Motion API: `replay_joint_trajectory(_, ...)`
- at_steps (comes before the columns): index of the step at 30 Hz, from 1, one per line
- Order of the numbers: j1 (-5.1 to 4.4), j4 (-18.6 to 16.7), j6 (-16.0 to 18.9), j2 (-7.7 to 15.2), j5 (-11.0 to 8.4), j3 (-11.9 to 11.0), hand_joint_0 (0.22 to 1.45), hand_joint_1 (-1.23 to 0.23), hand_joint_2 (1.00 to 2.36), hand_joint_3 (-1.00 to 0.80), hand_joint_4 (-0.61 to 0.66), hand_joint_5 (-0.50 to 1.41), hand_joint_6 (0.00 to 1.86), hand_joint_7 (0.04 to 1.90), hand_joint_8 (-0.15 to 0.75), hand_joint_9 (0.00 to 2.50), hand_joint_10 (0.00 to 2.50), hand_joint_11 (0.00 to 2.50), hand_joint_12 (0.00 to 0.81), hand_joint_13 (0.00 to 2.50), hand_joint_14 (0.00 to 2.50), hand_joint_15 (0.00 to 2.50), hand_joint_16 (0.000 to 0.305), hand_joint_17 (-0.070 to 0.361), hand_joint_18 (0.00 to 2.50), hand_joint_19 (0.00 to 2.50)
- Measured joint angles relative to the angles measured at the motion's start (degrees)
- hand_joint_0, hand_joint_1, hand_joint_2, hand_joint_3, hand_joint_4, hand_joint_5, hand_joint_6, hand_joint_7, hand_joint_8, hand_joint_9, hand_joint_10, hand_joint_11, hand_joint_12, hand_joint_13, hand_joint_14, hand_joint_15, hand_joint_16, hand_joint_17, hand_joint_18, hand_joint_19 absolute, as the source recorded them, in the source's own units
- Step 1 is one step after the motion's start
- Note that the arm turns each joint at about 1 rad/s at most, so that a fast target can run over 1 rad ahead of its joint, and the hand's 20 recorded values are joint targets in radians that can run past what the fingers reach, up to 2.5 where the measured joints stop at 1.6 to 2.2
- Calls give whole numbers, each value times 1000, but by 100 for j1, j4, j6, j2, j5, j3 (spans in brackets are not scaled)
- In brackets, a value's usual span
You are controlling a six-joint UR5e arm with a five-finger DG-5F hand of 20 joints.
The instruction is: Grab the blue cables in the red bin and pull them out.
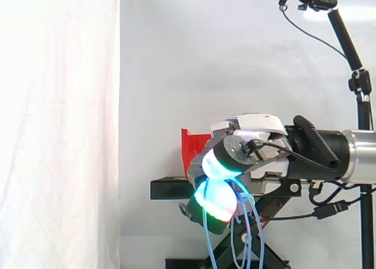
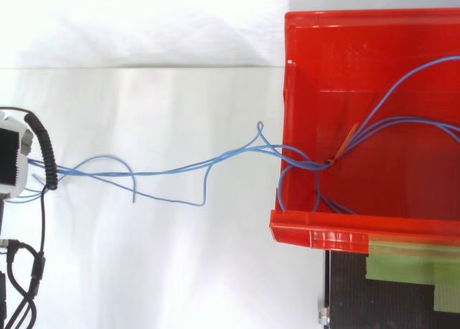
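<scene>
The red bin (image 2: 323, 228) sits at the right of the top view, and its corner (image 1: 192, 145) shows behind the hand in the side view. Thin blue cables (image 2: 180, 171) run from inside the bin, over its left wall, and across the white surface to the hand (image 2: 11, 160) at the left edge. An orange tie (image 2: 345, 144) bundles them inside the bin. In the side view the hand (image 1: 241, 148) is curled shut on the blue cables (image 1: 247, 222), whose loose ends hang down below it. Its fingertips (image 1: 214, 198) glow cyan, green and red.
The bin rests on a black stand (image 1: 170, 188) with green tape (image 2: 410, 261) on its top. A camera pole (image 1: 358, 75) rises at the right of the side view. A white curtain hangs behind and to the left.
</scene>
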State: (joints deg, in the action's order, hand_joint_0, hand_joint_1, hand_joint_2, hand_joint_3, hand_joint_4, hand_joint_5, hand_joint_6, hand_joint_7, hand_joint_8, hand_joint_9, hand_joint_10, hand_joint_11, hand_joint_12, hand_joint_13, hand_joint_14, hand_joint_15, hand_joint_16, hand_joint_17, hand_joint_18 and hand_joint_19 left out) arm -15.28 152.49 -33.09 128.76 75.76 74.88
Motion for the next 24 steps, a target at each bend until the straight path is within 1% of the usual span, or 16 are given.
replay_joint_trajectory(4, -1, 0, 0, 0, 4, 0, 738, -848, 1000, -1000, 214, 850, 4, 798, 268, 1007, 1091, 1637, 352, 1286, 381, 1617, 52, 116, 915, 1171)
replay_joint_trajectory(11, -2, 0, 0, 0, 9, 0, 696, -774, 1000, -1000, 265, 884, 13, 712, 270, 1047, 1070, 1599, 355, 1298, 422, 1578, 54, 121, 940, 1157)
replay_joint_trajectory(12, -2, 0, 0, 0, 9, 1, 694, -764, 1000, -1000, 268, 892, 13, 693, 266, 1058, 1043, 1625, 368, 1312, 422, 1564, 54, 122, 944, 1159)
replay_joint_trajectory(16, -2, 0, 0, 0, 9, 1, 669, -711, 1000, -1000, 284, 941, 16, 622, 273, 1115, 966, 1647, 369, 1338, 424, 1557, 55, 124, 971, 1146)
replay_joint_trajectory(18, -2, 0, 0, 0, 11, 0, 662, -693, 1000, -1000, 307, 961, 18, 617, 271, 1146, 921, 1654, 381, 1344, 423, 1564, 56, 125, 986, 1148)
replay_joint_trajectory(22, -2, 0, 0, 0, 10, 0, 644, -671, 1000, -1000, 285, 1034, 18, 615, 275, 1197, 828, 1704, 386, 1368, 418, 1564, 57, 128, 1004, 1127)
replay_joint_trajectory(24, -2, 0, 0, 0, 9, 0, 634, -669, 1000, -1000, 277, 1089, 20, 609, 287, 1253, 689, 1764, 392, 1394, 393, 1570, 57, 129, 1024, 1117)
